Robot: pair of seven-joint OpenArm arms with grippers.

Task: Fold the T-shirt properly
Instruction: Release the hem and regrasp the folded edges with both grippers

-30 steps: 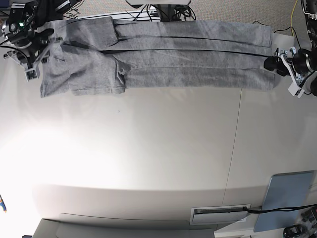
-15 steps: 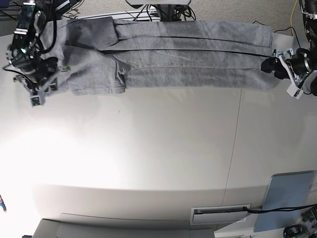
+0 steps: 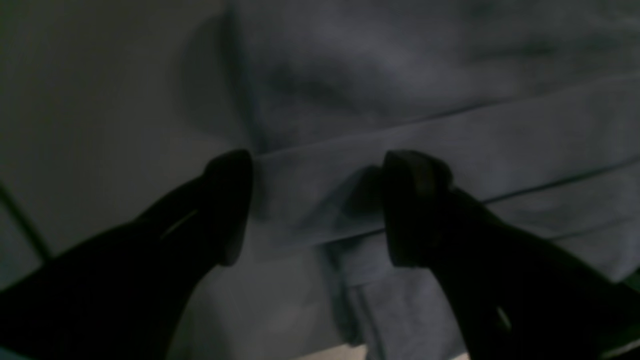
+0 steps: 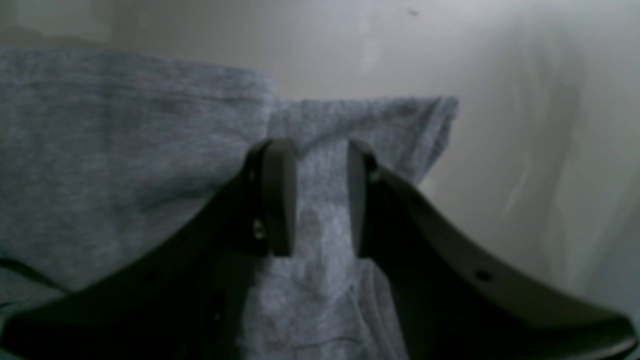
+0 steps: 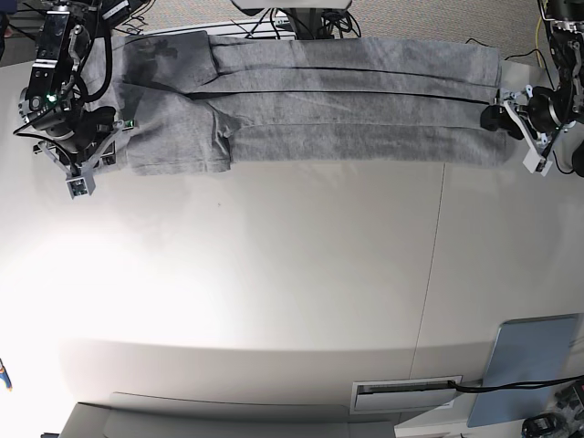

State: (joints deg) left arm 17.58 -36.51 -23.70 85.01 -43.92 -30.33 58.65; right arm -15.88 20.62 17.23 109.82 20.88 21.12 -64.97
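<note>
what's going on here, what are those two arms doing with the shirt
A two-armed robot is partway through folding a grey T-shirt, which lies as a long folded strip along the far edge of the white table. The right gripper hovers above the sleeve end, part open, with no cloth between its fingers. The left gripper is at the opposite end, jaws wide open over the layered edge, holding nothing yet. A light-blue panel lies untouched at the near corner.

No legible text, labels, brands or numbers anywhere: none on the grey T-shirt (image 5: 310,100), none on the table (image 5: 292,274).
</note>
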